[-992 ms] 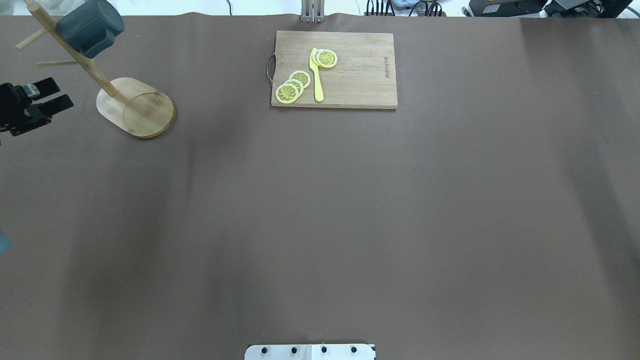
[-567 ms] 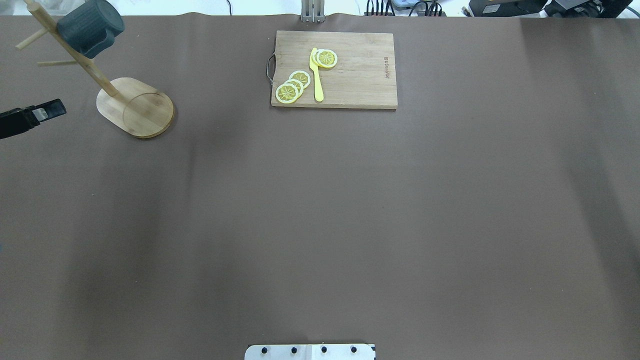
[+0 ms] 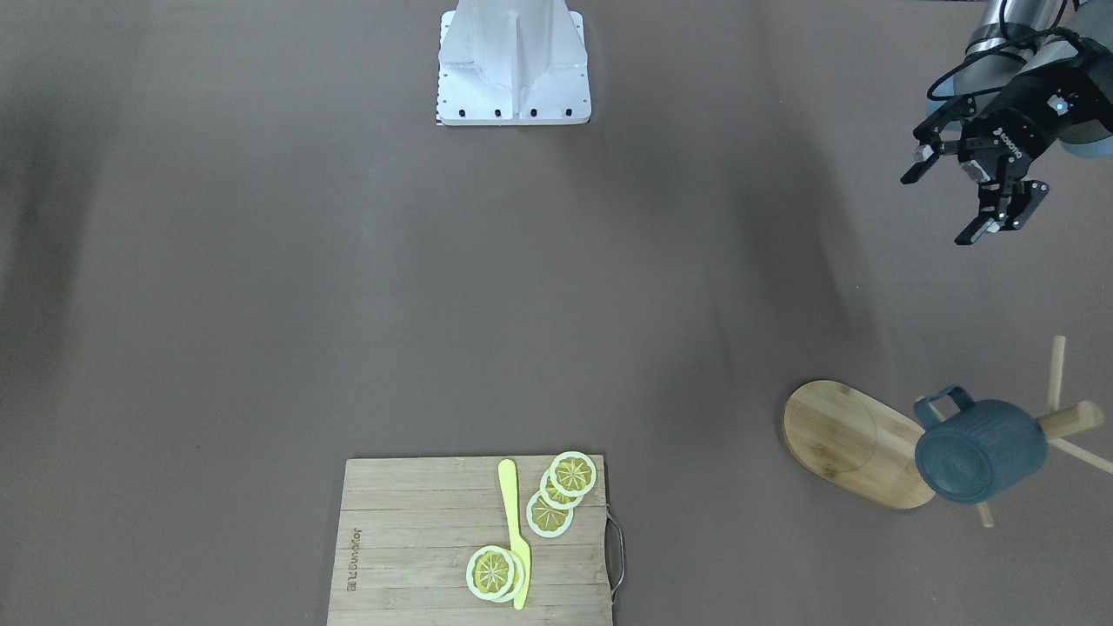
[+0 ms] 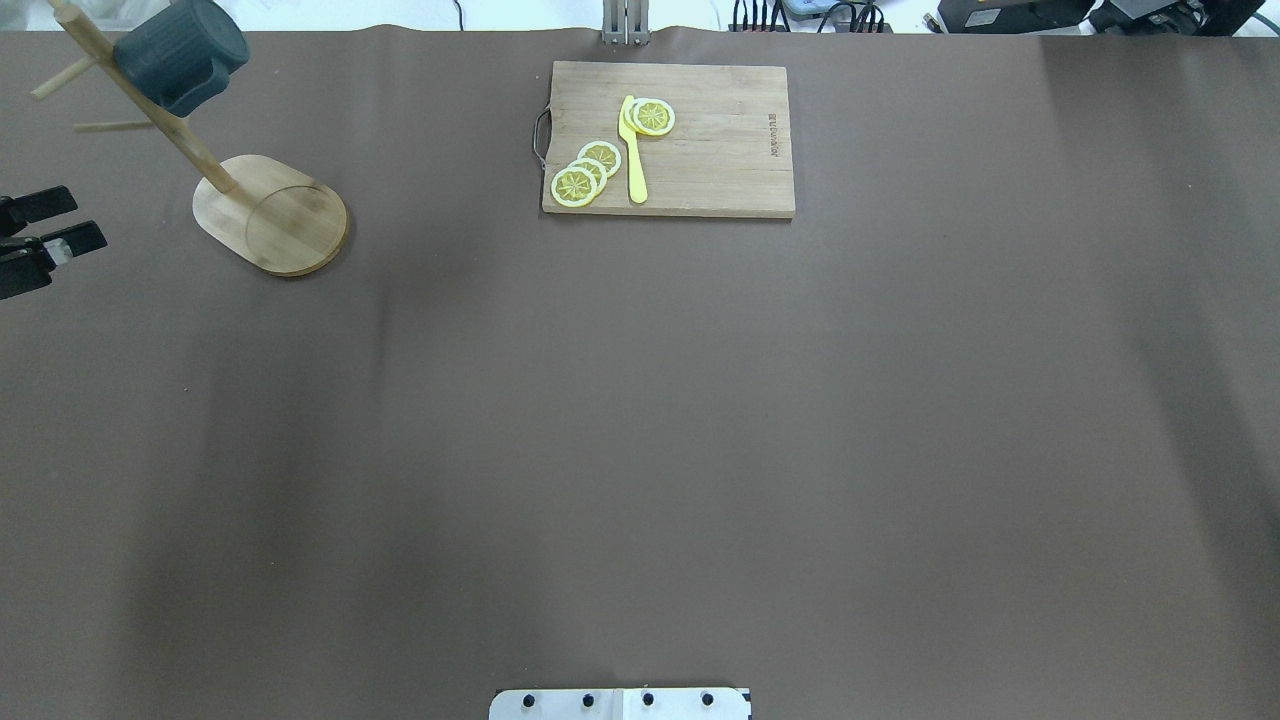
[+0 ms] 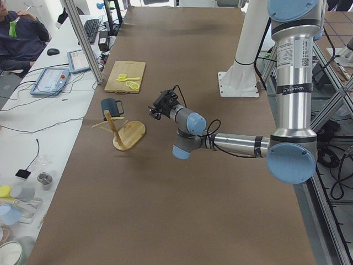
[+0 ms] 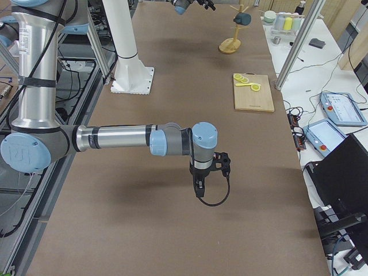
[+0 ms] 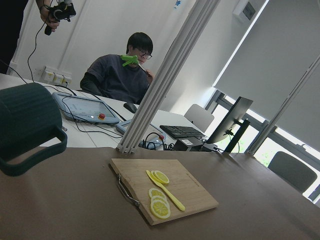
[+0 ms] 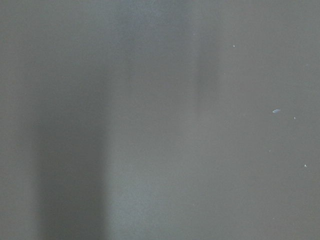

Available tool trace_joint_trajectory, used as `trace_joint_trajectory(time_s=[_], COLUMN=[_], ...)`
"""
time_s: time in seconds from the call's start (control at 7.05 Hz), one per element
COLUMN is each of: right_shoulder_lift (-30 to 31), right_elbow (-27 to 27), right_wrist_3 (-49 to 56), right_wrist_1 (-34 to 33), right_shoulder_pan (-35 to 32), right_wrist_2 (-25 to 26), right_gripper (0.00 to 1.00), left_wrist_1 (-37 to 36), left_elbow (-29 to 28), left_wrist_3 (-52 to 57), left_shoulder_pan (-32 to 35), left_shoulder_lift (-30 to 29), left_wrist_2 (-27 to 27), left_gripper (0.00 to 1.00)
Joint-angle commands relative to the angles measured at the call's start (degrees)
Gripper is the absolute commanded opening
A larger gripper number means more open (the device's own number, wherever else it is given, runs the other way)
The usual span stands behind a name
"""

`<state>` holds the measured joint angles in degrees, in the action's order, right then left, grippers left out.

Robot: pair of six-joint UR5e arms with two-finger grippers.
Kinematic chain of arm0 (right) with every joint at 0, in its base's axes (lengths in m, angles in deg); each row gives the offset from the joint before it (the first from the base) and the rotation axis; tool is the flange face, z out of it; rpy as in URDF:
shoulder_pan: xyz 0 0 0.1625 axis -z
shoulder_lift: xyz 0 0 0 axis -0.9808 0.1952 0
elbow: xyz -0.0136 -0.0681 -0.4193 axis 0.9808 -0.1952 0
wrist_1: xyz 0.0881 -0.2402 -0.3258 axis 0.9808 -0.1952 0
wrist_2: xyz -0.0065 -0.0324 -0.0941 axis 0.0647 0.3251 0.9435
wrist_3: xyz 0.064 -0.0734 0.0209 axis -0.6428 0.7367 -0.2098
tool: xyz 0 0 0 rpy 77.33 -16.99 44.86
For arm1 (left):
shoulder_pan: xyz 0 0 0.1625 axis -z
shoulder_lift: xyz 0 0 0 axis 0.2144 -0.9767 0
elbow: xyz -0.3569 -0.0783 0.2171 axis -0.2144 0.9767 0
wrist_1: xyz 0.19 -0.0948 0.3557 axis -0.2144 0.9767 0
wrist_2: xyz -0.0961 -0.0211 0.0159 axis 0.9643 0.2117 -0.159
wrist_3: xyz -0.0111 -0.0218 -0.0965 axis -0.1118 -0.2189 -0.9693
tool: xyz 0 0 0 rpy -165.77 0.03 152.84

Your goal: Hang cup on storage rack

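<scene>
The blue-grey ribbed cup (image 4: 180,55) hangs with its mouth over a peg, its squared handle free, of the wooden storage rack (image 4: 270,215) at the table's far left corner. The front-facing view shows the cup (image 3: 978,452) tilted, above the rack's oval base (image 3: 848,439). My left gripper (image 3: 937,209) is open and holds nothing. It hovers apart from the rack, on the robot's side of it, and sits at the frame edge in the overhead view (image 4: 88,217). The left wrist view has the cup (image 7: 27,127) close at its left. My right gripper (image 6: 198,187) shows only from the side, over the table, so I cannot tell its state.
A rectangular cutting board (image 4: 720,140) with lemon slices (image 4: 585,172) and a yellow knife (image 4: 633,150) lies at the far middle. The robot's white base (image 3: 513,65) stands at the near edge. A person (image 7: 122,70) sits at a desk beyond the table's far edge.
The left gripper has drawn back from the rack toward the view's left edge and a little toward the robot. The cup stays hanging on its peg.
</scene>
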<state>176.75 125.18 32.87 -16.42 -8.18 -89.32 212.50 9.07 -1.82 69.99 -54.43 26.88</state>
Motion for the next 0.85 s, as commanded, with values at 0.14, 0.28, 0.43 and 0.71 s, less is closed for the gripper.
trace_joint_trajectory(time_s=[0.14,0.28,0.43,0.71], right_shoulder_lift=[0.0,0.0,0.0,0.0], right_elbow=[0.0,-0.2,-0.2,-0.2], right_wrist_3=[0.0,0.0,0.0,0.0], right_wrist_1=[0.0,0.0,0.0,0.0], right_shoulder_pan=[0.0,0.0,0.0,0.0], right_wrist_2=[0.0,-0.1,-0.1,-0.1], right_gripper=[1.0,1.0,1.0,1.0], left_wrist_1=[-12.7,-15.8,-21.1,-31.0], left_elbow=[1.6,1.5,1.5,1.5], left_wrist_3=[23.1,29.2,38.3,55.5], left_shoulder_pan=[15.3,16.9,19.4,24.4], left_shoulder_lift=[0.7,0.9,0.9,1.0], left_wrist_2=[13.7,13.7,13.7,13.1], left_gripper=[0.99,0.99,0.99,0.99])
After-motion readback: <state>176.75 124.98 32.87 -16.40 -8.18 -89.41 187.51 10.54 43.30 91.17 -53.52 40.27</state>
